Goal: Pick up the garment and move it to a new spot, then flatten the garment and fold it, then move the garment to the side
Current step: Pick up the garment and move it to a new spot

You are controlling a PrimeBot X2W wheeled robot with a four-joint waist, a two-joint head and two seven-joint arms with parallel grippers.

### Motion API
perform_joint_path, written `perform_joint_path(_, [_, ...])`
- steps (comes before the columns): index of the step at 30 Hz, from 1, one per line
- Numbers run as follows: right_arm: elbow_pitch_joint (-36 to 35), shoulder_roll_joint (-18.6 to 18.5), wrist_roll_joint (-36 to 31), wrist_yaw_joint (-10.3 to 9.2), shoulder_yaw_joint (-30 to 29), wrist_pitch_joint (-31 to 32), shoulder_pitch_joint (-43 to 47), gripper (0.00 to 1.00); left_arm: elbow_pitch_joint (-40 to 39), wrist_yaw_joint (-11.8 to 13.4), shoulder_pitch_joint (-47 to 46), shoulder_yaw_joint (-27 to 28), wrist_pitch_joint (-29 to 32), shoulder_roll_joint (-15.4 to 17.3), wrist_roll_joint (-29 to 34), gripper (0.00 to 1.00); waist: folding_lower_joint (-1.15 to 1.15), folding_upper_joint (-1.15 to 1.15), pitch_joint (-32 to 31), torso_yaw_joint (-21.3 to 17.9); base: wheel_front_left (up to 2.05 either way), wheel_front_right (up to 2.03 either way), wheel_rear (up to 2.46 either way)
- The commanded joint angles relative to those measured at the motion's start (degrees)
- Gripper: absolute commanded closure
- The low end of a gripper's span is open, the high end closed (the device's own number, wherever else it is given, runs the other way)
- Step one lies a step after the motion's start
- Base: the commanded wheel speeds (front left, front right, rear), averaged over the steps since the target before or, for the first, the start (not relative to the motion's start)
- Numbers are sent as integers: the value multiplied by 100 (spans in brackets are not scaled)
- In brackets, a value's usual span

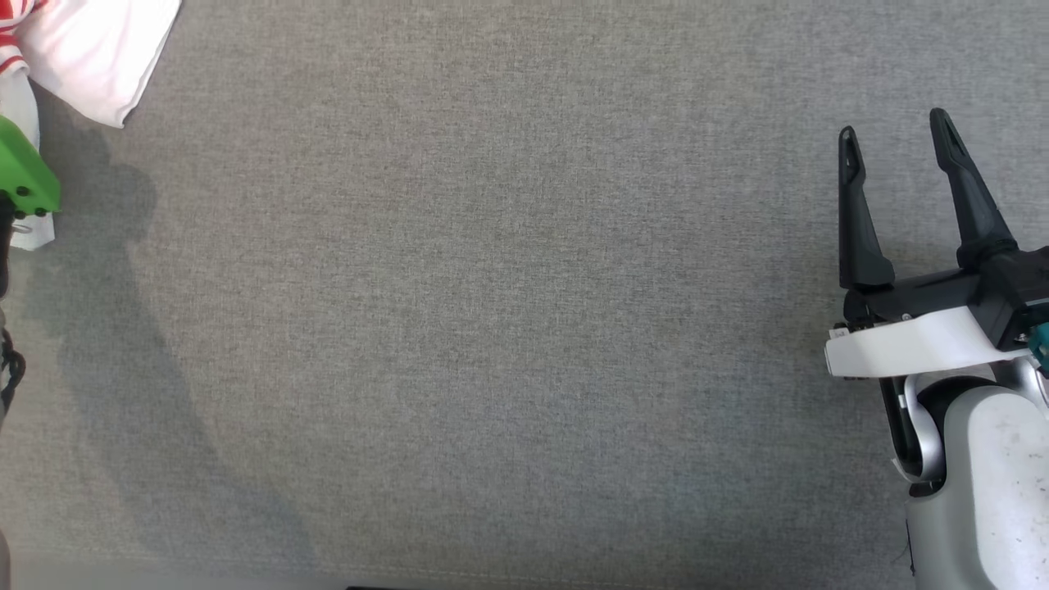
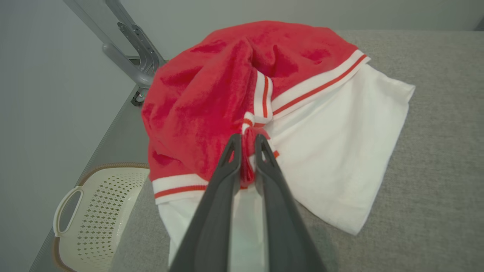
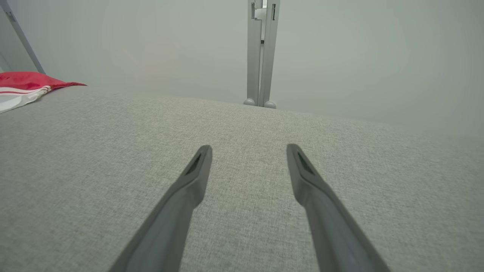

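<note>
The desk [image 1: 508, 328] lies bare across its whole middle and near edge, so a pincer could sweep there freely. The garment [image 1: 90, 57] is heaped at the far left corner. The left pincer [image 2: 247, 139], jaws pinched on a red fold, takes up that corner with it. The right pincer [image 1: 895, 127], jaws spread, is over the right side with bare desk ahead of it. Beyond the far edge a metal post [image 3: 261, 56] rises. Slanted struts [image 2: 128, 53] stand behind the garment. A basket [image 2: 102, 211] sits below the desk's left edge, beside the garment.
</note>
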Motion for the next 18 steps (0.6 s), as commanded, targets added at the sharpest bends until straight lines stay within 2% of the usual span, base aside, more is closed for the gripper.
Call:
perform_joint_path(1, [61, -17, 52, -9, 3, -52, -48, 0, 22, -15, -107, -34, -60, 101, 14, 100, 0, 0, -131, -63, 0, 0, 0])
perform_joint_path(11, [719, -15, 403, -9, 20, -452, -9, 0, -165, -41, -320, -480, -94, 354, 164, 100, 0, 0, -964, -256, 0, 0, 0])
perform_joint_path(18, [1271, -15, 763, -9, 33, -743, 149, 0, -796, -40, -474, -1042, 164, 542, 145, 100, 0, 0, -1776, -564, 0, 0, 0])
